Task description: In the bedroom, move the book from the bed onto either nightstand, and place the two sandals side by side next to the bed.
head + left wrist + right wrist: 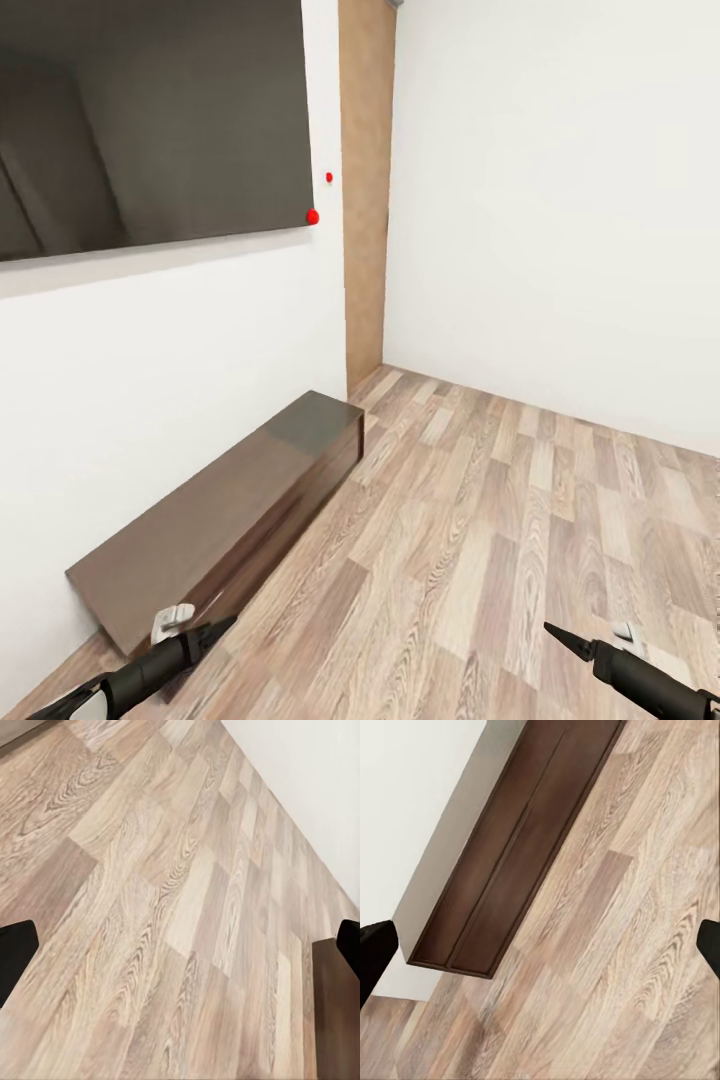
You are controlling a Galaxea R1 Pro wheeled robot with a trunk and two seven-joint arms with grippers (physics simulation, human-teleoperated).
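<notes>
**Ana:** Both grippers sat lowest in the head view, the left gripper (205, 632) over the near end of the long brown bench (230, 515) and the right gripper (560, 635) over the bare plank floor (520, 520). What were the fingers doing?

**Ben:** In each wrist view the two dark fingertips (16, 952) sat at opposite edges of the picture with a wide gap between them, so I'd call both pairs spread apart and holding nothing. The right wrist's fingertips (375, 949) looked the same, with the bench (521, 847) lying along the white wall beyond them.

**Ana:** And the book, the bed, the nightstand, the sandals?

**Ben:** None of them was in front of the robot. It faced a corner: white walls, a big dark screen (150, 120) mounted above the bench, a tan wooden strip (365, 190) running up the corner.

**Ana:** So which step?

**Ben:** My judgement: still travelling or searching, with no part of the task visibly done. The next move would call for turning the base or head away from this corner to find the bed, then approaching it before any reach.

**Ana:** Any writing or brand?

**Ben:** Nothing readable. Only two small red dots (313, 216) by the screen's corner; I couldn't tell what they were.
</notes>
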